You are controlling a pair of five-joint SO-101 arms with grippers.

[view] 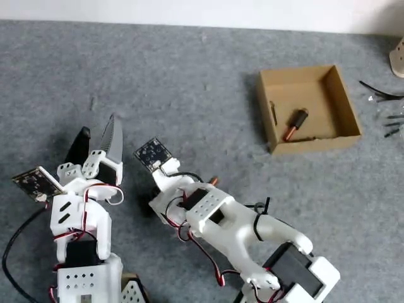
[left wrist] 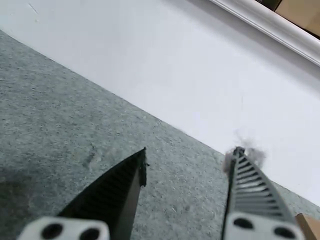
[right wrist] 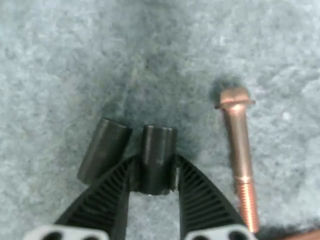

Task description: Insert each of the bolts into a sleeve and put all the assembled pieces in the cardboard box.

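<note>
Two arms up. I see left gripper (left wrist: 190, 155) spread wide over carpet (view: 189, 82). Right gripper (right wrist: 155, 161) pinches one sleeve (right wrist: 159, 142); second sleeve (right wrist: 104, 150) just beside, bolt (right wrist: 239, 150) near. One assembled piece (view: 295, 124) lies in cardboard box (view: 315, 144).

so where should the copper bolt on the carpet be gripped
Grip the copper bolt on its smooth shank just below the flanged head, coming straight down with jaws across it. It lies flat with bare carpet either side, and that likely leaves the threaded end free for a sleeve.
</note>
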